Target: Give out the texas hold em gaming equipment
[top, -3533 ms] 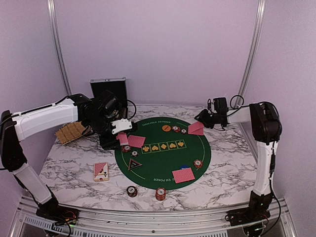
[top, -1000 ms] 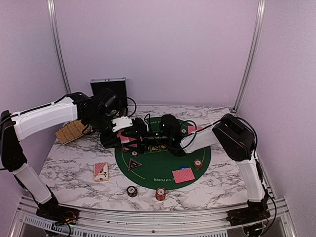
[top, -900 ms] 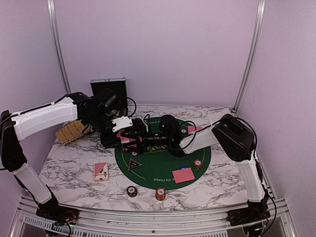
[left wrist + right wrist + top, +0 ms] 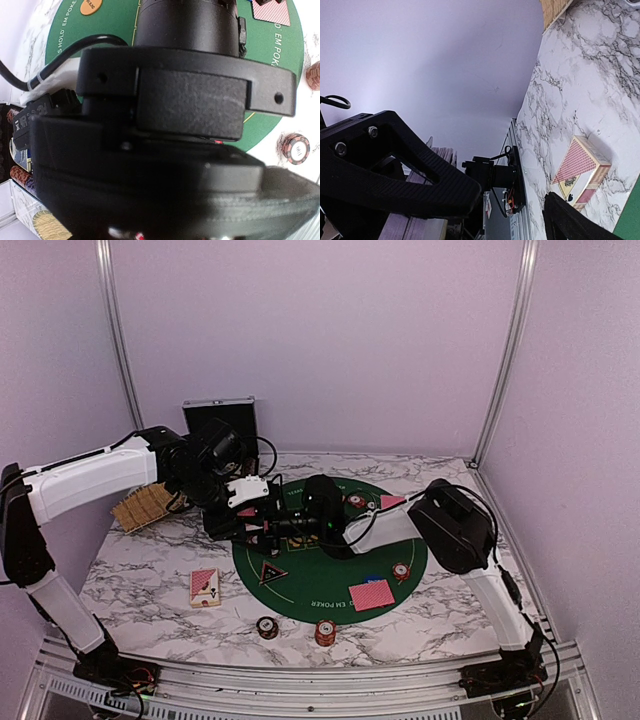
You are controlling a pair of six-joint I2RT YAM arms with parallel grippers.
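My left gripper point(image 4: 252, 510) hangs over the left rim of the green mat point(image 4: 310, 578), shut on red-backed playing cards point(image 4: 246, 511). My right gripper point(image 4: 273, 526) point(image 4: 512, 200) has reached across the mat and sits right next to them, its fingers point(image 4: 420, 175) wide apart with the held cards between them. The right arm's black body fills the left wrist view. More cards point(image 4: 372, 594) lie on the near right of the mat and at its far right point(image 4: 393, 502). Poker chips point(image 4: 401, 571) point(image 4: 295, 148) and a black triangular button point(image 4: 272, 572) rest on the mat. An orange button point(image 4: 90, 5) shows in the left wrist view.
A card box point(image 4: 205, 587) point(image 4: 580, 170) lies on the marble left of the mat. Two chip stacks point(image 4: 267, 627) point(image 4: 325, 632) stand near the front edge. An open silver case point(image 4: 222, 420) is at the back left, a tan tray point(image 4: 145, 505) beside it.
The right arm has swung from the table's far right across the mat to the left gripper, edging further left in the last second. The left arm has stayed put.
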